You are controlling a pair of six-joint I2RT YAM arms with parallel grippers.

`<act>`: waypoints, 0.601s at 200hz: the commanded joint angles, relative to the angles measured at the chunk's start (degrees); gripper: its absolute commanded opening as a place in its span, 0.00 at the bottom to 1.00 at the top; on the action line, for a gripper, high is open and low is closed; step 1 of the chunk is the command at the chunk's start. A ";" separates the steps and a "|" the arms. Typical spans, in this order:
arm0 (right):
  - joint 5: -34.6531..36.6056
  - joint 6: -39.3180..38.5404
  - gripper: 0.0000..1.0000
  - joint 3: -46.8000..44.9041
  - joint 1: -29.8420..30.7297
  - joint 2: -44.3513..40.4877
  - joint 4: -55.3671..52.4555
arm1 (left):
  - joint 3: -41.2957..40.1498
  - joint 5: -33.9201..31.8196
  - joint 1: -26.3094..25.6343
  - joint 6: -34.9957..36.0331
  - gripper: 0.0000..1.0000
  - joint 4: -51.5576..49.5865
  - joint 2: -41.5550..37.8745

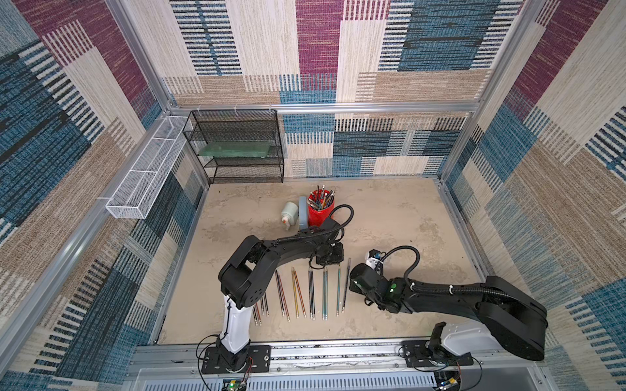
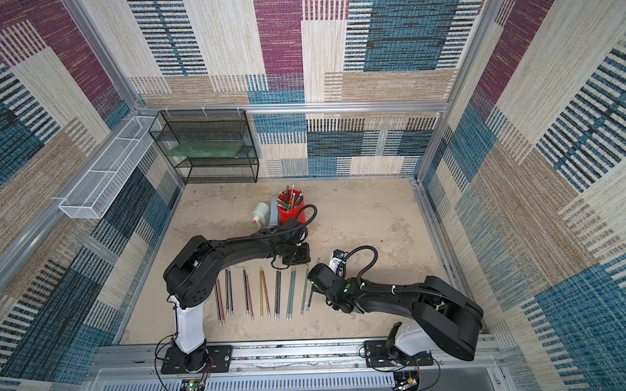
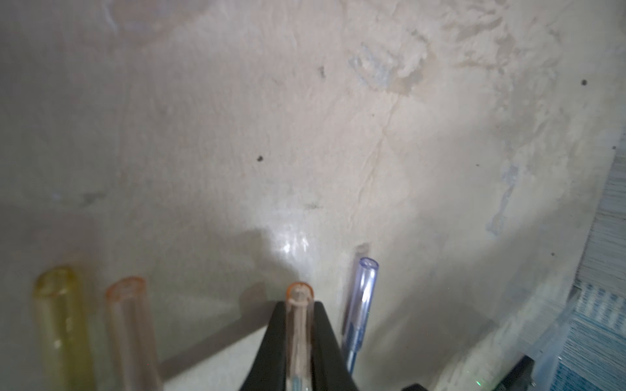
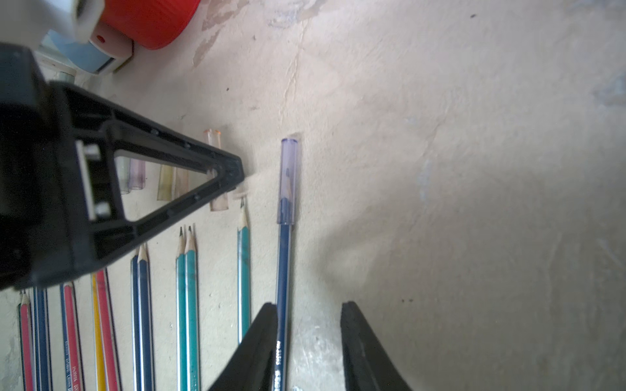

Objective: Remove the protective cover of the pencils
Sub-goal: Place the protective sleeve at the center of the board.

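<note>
The pencils (image 1: 311, 292) lie in a row on the table in both top views, tips pointing away from the arm bases. My left gripper (image 3: 299, 304) is shut on an orange-tinted clear protective cover (image 3: 299, 325). In the right wrist view that cover (image 4: 216, 169) sits just beyond the bare tip of a teal pencil (image 4: 244, 257). My right gripper (image 4: 310, 304) is open and straddles a dark blue pencil (image 4: 284, 270) that lies against one finger. That pencil wears a bluish clear cover (image 4: 288, 182).
Loose clear covers lie beside the left gripper: a yellow one (image 3: 61, 321) and an orange one (image 3: 130, 328). A red cup (image 1: 320, 206) with more pencils, a grey-blue block (image 1: 302, 211) and a white bottle (image 1: 289, 213) stand behind. A black mesh shelf (image 1: 237, 145) fills the back left corner.
</note>
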 commanded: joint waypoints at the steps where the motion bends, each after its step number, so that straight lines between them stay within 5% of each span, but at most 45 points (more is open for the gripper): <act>1: -0.24 0.16 0.37 0.26 -0.09 0.17 1.19 | 1.14 -2.02 -0.01 1.21 0.00 -1.99 0.61; 120: -0.49 -0.14 0.37 0.61 -0.18 0.08 1.20 | 2.52 -3.67 -0.01 1.88 0.10 -4.32 0.93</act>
